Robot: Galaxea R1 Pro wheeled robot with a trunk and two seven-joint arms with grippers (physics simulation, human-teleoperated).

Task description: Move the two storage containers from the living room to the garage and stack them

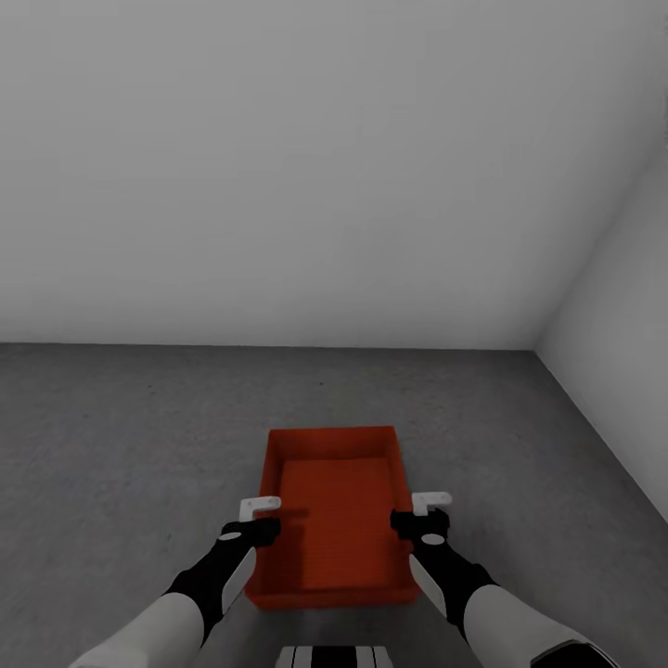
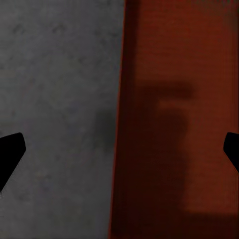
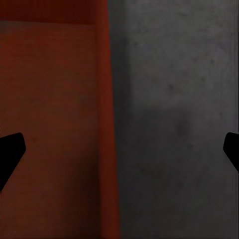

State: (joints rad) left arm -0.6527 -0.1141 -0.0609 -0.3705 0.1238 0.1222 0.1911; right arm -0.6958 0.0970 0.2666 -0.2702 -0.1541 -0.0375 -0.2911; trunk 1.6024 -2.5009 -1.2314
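An orange-red storage container [image 1: 334,520] rests on the dark grey concrete floor [image 1: 121,445] of the garage, just in front of me, its ribbed inside facing up. My left gripper [image 1: 263,520] hangs open over the container's left wall, one finger on either side of it. My right gripper [image 1: 422,515] hangs open over the right wall in the same way. In the left wrist view the gripper [image 2: 119,154] straddles the wall between container [image 2: 164,74] and floor [image 2: 55,74]. The right wrist view has its gripper [image 3: 119,154] above container [image 3: 50,99] and floor [image 3: 174,99]. I cannot tell whether a second container is nested inside.
A plain pale grey wall [image 1: 278,186] stands beyond the container and meets a second wall [image 1: 622,306] in a corner at the right. Bare concrete extends to the left, the right and the far side of the container.
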